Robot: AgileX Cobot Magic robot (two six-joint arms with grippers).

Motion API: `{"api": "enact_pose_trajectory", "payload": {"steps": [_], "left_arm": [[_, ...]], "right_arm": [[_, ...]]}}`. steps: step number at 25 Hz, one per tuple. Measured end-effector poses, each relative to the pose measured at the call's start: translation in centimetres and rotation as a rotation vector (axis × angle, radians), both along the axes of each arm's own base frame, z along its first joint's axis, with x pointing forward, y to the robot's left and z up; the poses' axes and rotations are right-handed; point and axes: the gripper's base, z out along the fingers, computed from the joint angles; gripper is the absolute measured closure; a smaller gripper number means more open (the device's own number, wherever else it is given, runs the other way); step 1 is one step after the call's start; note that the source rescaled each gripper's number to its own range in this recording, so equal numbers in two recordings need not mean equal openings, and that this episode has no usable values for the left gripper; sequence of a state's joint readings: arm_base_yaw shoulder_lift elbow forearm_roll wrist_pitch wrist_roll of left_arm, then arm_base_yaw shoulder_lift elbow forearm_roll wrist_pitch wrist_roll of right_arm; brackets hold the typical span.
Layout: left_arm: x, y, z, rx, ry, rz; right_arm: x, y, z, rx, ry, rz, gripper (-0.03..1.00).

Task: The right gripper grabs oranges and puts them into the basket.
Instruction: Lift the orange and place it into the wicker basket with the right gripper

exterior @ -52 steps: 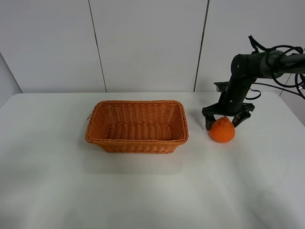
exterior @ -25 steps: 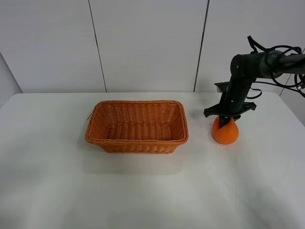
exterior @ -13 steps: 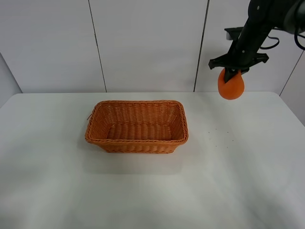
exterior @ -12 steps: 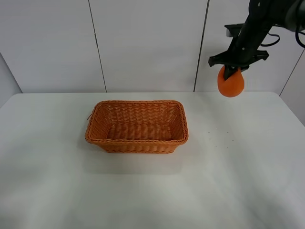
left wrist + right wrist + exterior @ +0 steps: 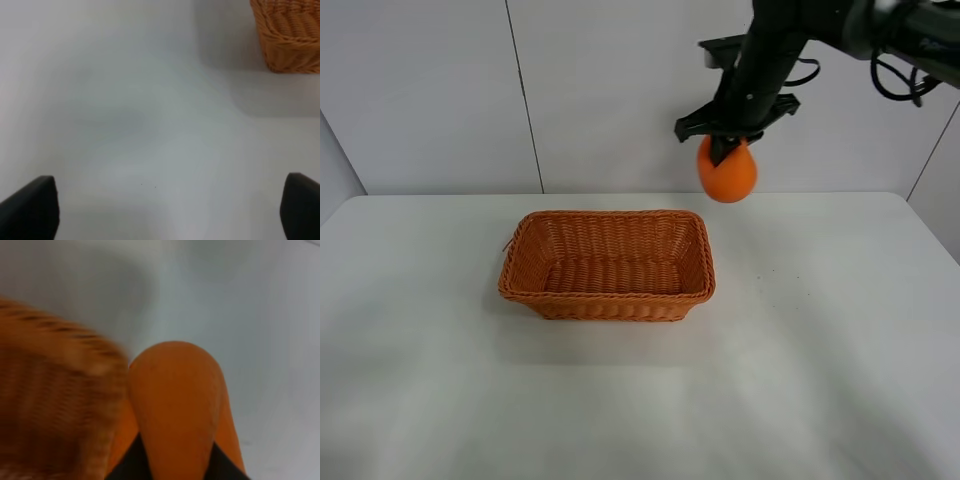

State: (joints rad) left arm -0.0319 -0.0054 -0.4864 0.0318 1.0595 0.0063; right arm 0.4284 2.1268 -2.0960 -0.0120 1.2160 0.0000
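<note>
My right gripper (image 5: 728, 145) is shut on the knobbed top of the orange (image 5: 727, 176), which hangs below it high in the air, just right of and above the basket's right rim. In the right wrist view the orange (image 5: 175, 405) fills the middle, with the blurred basket (image 5: 55, 400) beside it. The woven orange-brown basket (image 5: 608, 266) stands on the white table, with nothing in it. My left gripper (image 5: 165, 210) shows only as two dark fingertips (image 5: 30, 210) wide apart over bare table, open, with a basket corner (image 5: 287, 35) in that view.
The white table (image 5: 640, 400) spreads around the basket. A white panelled wall (image 5: 620, 90) rises behind it. The right arm's cables (image 5: 910, 40) hang at the upper right.
The right gripper closed on the orange on the table right of the basket, lifted it high, and has now carried it left toward the basket. The basket has not moved.
</note>
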Motion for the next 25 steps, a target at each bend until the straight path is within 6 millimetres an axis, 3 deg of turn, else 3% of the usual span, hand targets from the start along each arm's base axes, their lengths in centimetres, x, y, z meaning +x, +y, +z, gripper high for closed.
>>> {"api": "enact_pose_trajectory", "payload": {"steps": [4, 7, 12, 14, 16, 17, 19, 21, 25], "left_arm": [[0.0, 0.0, 0.0, 0.000, 0.000, 0.000], [0.0, 0.0, 0.0, 0.000, 0.000, 0.000], [0.0, 0.0, 0.0, 0.000, 0.000, 0.000], [0.0, 0.0, 0.0, 0.000, 0.000, 0.000], [0.0, 0.0, 0.0, 0.000, 0.000, 0.000], [0.0, 0.0, 0.0, 0.000, 0.000, 0.000], [0.0, 0.0, 0.0, 0.000, 0.000, 0.000], [0.0, 0.0, 0.0, 0.000, 0.000, 0.000], [0.0, 0.0, 0.0, 0.000, 0.000, 0.000]], "right_arm": [[-1.6, 6.1, -1.6, 0.027, -0.042, 0.131, 0.97], [-2.2, 9.9, -4.4, 0.049, -0.060, 0.199, 0.97], [-2.0, 13.0, -11.0, 0.028, -0.022, 0.246, 0.95], [-1.9, 13.3, -13.0, 0.028, 0.020, 0.228, 0.77], [-1.9, 13.3, -14.0, 0.017, 0.044, 0.223, 0.45], [-1.9, 13.3, -14.0, 0.016, 0.048, 0.222, 0.27], [-1.9, 13.3, -13.8, 0.019, 0.045, 0.223, 0.08], [-1.9, 13.3, -13.1, 0.026, 0.036, 0.223, 0.00], [-2.2, 13.1, -10.9, 0.010, 0.062, 0.225, -0.03]]}}
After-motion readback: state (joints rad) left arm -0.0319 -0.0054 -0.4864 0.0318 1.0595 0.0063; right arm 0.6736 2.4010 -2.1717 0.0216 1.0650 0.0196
